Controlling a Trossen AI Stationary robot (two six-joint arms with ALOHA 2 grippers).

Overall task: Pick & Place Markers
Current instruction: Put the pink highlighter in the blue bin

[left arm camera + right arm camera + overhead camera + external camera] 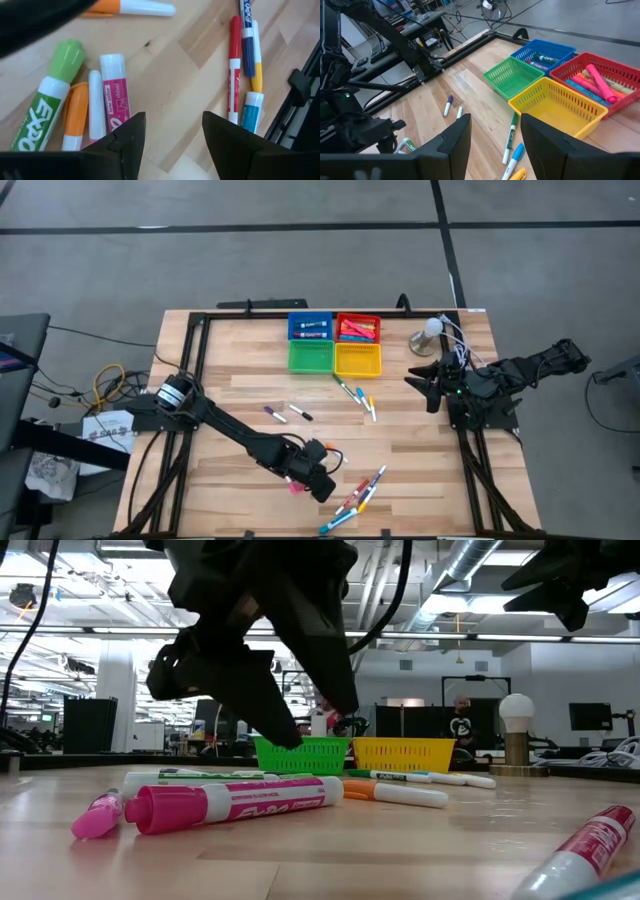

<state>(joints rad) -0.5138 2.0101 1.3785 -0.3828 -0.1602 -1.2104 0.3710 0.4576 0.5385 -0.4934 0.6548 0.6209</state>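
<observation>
While four small baskets sit in a square at the far middle of the table [230, 350], only two of them hold anything: the blue basket [310, 327] carries a couple of markers, and the red basket [358, 329] beside it holds a heap of pink, red and blue ones. The green basket [311, 357] and the yellow basket [357, 360], in the row nearer the arms, show bare floors in the right wrist view.

The rest of the markers lie loose on the wood: a few [358, 395] just in front of the yellow basket, a purple one [271, 413] and a white one to the left of them, and a cluster [355, 498] near the front edge.

The left gripper [172, 132] hangs low over that front cluster, its fingers apart with bare wood between them, a pink-labelled marker [113, 92] just beside one fingertip. The right gripper [495, 137] waits above the right side of the table, fingers apart and holding nothing, near a white bulb on a stand [430, 332]
</observation>
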